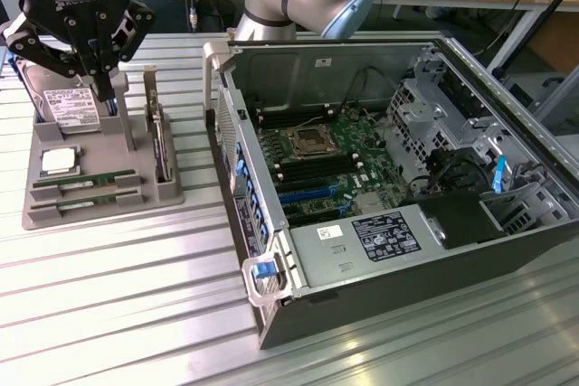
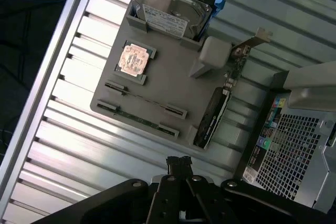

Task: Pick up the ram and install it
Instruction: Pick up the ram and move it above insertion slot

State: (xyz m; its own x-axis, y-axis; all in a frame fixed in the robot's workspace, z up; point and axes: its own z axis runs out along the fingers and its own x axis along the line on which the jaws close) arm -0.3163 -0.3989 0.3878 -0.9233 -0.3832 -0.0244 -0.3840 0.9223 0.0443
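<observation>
Ram sticks [image 1: 86, 180] [image 2: 144, 99], two of them, stand on their long edges side by side in long slots of a gray fixture tray [image 1: 99, 155] [image 2: 168, 77] on the slatted metal table [image 1: 109, 296] [image 2: 63, 145]. They are thin green boards, and one carries a small pale label whose print is too small to read.

Just beside them on the tray sits the square silver processor [image 1: 57, 162] [image 2: 134, 59]. Behind it a hard drive [image 1: 65, 106] [image 2: 165, 9] stands tilted in its holder. Its white label has rows of print and what looks like a barcode, but none of it is legible. An expansion card [image 1: 159, 142] [image 2: 210, 116] stands on edge along the tray's side nearest the computer.

The gripper [image 1: 105, 88] [image 2: 178, 162] hangs above the tray, near the hard drive in the exterior view, with its fingers pressed together on nothing and well clear of the sticks. A small blue light glows on the body above it.

To the exterior view's right lies the open computer case [image 1: 407, 314], with its motherboard [image 1: 326, 155] showing. The power supply [image 1: 380, 237] wears a black label with white lettering and a white sticker beside it; the text cannot be made out.
</observation>
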